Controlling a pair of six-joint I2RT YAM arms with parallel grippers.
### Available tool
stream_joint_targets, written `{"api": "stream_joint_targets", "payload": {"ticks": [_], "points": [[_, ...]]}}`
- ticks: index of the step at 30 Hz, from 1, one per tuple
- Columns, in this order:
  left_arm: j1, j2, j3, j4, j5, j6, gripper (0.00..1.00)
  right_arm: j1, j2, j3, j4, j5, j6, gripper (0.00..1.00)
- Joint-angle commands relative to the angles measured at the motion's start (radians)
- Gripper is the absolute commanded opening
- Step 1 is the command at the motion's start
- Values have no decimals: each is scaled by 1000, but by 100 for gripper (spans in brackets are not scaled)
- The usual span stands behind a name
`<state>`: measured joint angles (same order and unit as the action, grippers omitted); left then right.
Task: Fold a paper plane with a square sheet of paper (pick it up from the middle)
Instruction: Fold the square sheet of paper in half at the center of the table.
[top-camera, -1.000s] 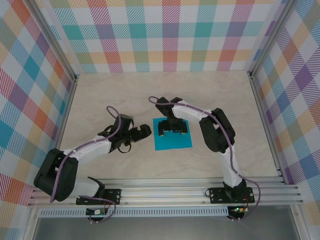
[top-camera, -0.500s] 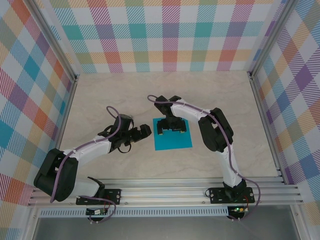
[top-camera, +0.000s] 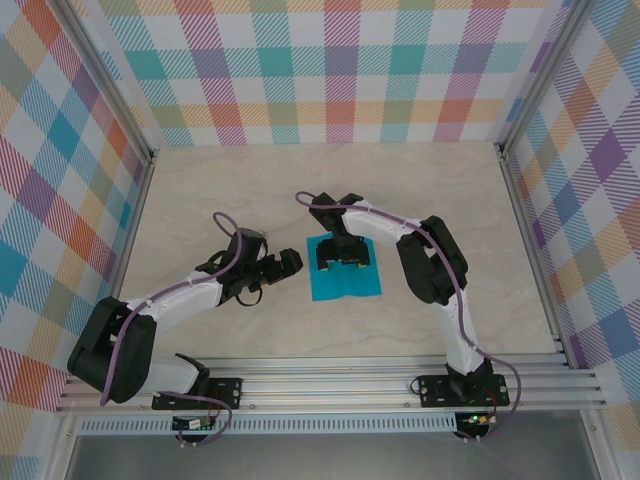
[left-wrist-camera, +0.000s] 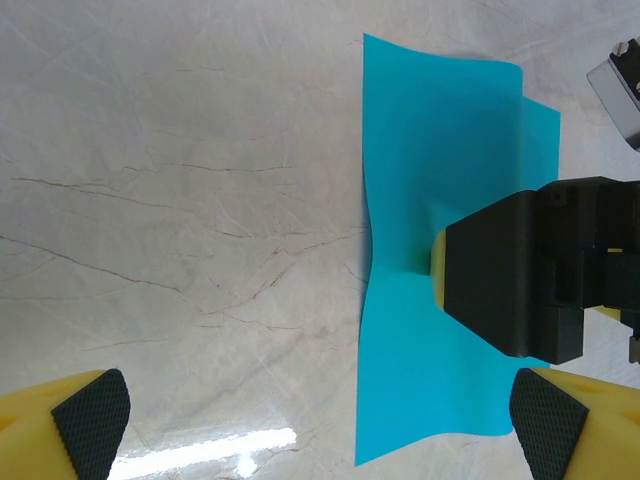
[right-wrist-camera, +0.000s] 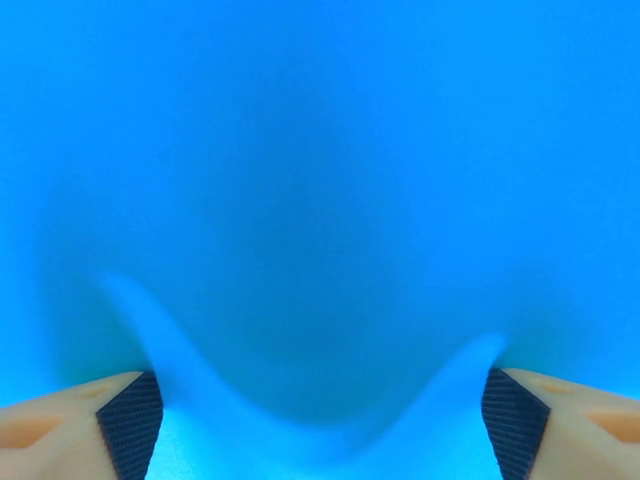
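The square sheet of paper (top-camera: 347, 283) lies teal-blue on the marble table, humped up along its middle. My right gripper (top-camera: 342, 261) presses down on the sheet's far half from above. In the right wrist view its fingertips (right-wrist-camera: 128, 420) sit wide apart on the paper (right-wrist-camera: 320, 180), and a rounded ridge of paper rises between them, with the right gripper (right-wrist-camera: 320, 425) open around it. My left gripper (top-camera: 291, 263) hovers open just left of the sheet, touching nothing. In the left wrist view the paper (left-wrist-camera: 430, 180) shows a bowed left edge, with the left gripper (left-wrist-camera: 320, 425) low over bare table.
Plaid walls and aluminium rails (top-camera: 330, 385) enclose the marble tabletop (top-camera: 250, 190). The right arm's black wrist (left-wrist-camera: 530, 270) stands on the sheet in the left wrist view.
The right jaws have drawn inward on the sheet, and the paper has buckled up between them, its left edge pulled in. The left arm has not moved.
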<state>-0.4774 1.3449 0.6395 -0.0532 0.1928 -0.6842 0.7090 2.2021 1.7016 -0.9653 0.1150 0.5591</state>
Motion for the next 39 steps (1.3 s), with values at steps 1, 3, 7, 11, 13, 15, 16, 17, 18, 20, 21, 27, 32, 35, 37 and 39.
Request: {"api": "stream_joint_targets", "payload": {"ticks": [1,3,7,11,13,15,16,17,18,20,21,27,32,35,37,39], "points": [[-13,-28,-3,-28,-2,15,100,6,7,-1,-25,5,-8,78],[-13,-36,-5,-32,-8,14,100,4,-18,8,-29,10,-11,66],[-13,-54,-4,-47,-17,9,100,-8,-73,7,-20,-2,-12,50],[-9,-69,-11,-47,-32,-9,100,-36,-158,-44,49,-120,-8,37],[-4,-65,-6,-41,-27,-18,100,-59,-206,-82,109,-226,-2,35],[7,-54,0,-38,-9,-31,100,-86,-253,-125,187,-349,12,34],[12,-47,2,-31,8,-39,100,-103,-275,-150,232,-422,25,34],[18,-43,2,-20,29,-47,100,-119,-298,-184,297,-501,43,34],[23,-38,5,-11,47,-54,100,-137,-313,-215,364,-578,73,34],[35,-35,8,9,82,-69,100,-175,-342,-302,548,-733,162,34],[39,-35,11,19,92,-79,100,-187,-351,-336,627,-772,192,35],[46,28,61,49,184,-93,100,-239,-291,-424,699,-786,213,40],[38,122,102,90,236,-95,98,-256,-255,-469,672,-701,181,47],[22,188,136,99,260,-90,94,-272,-245,-485,668,-706,175,50],[12,235,159,112,278,-90,89,-284,-255,-502,661,-701,169,56],[-2,276,185,122,290,-95,87,-297,-274,-520,650,-695,158,62]]}}
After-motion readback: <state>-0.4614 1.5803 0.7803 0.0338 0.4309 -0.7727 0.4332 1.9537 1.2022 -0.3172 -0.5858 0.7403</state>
